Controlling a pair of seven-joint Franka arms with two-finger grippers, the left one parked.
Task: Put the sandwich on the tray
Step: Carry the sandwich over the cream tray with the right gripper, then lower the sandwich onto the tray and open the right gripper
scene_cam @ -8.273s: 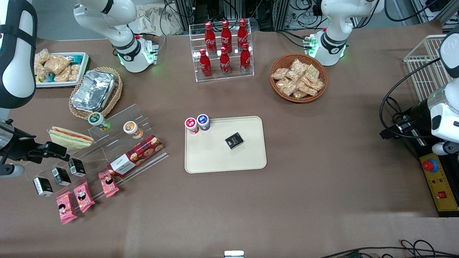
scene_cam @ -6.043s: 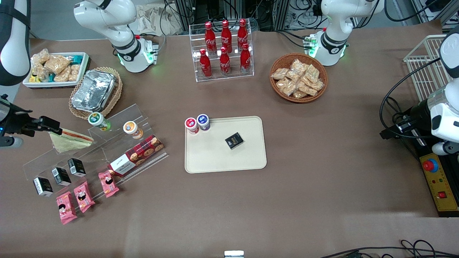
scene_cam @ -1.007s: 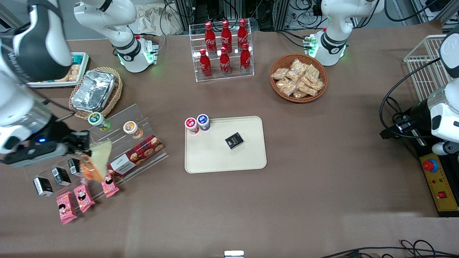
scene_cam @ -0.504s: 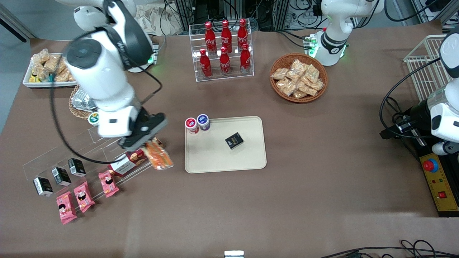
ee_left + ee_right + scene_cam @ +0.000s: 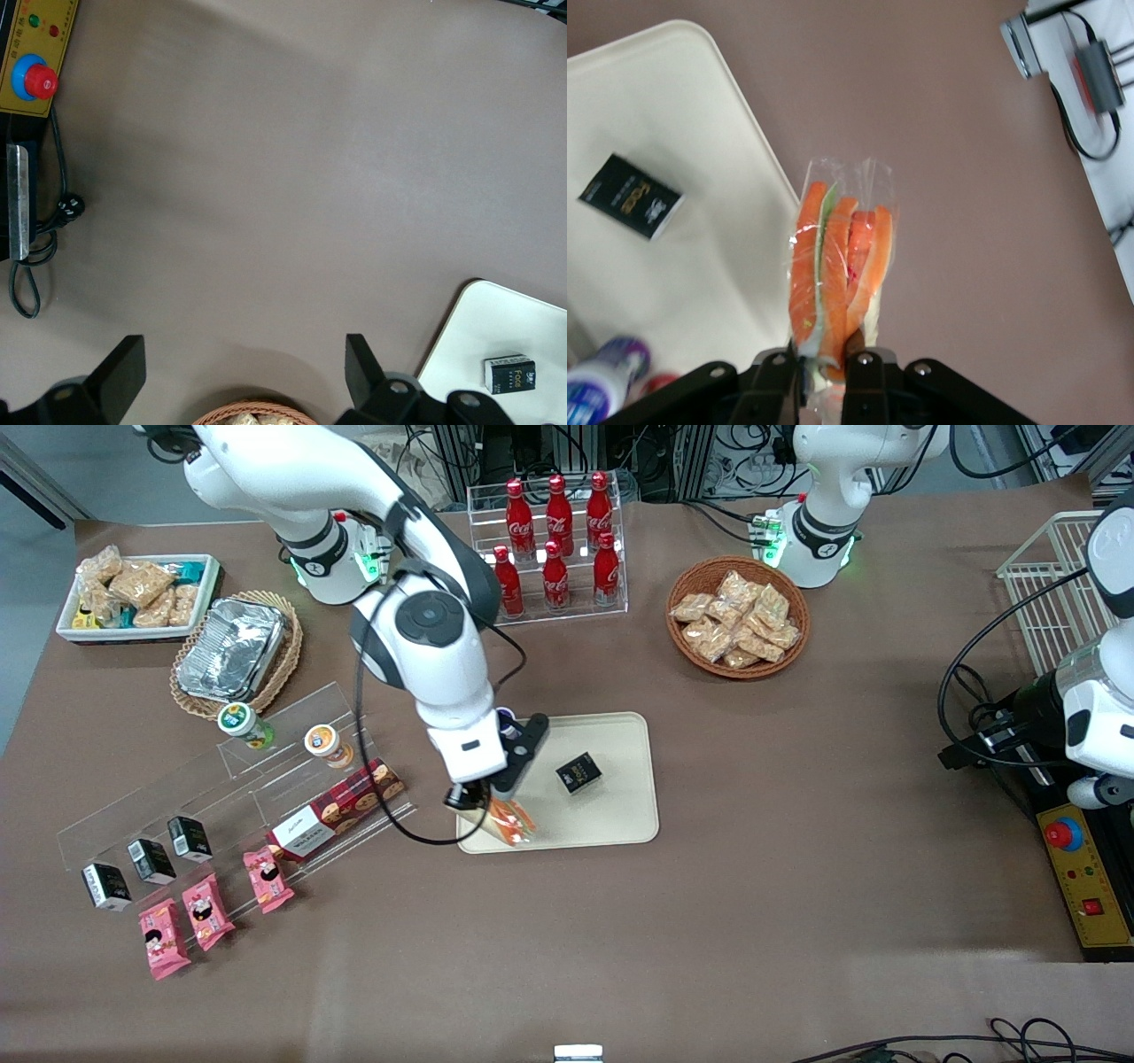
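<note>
Front view: gripper [image 5: 488,797] clamping sandwich [image 5: 510,821], hanging over tray [image 5: 620,815] edge nearest camera. Pickup done; lowering and release remaining. Sandwich probably not touching tray yet. Black box [image 5: 578,772] sitting nearby on tray.

"Coca-Cola" script on the red bottles [image 5: 556,540].
</note>
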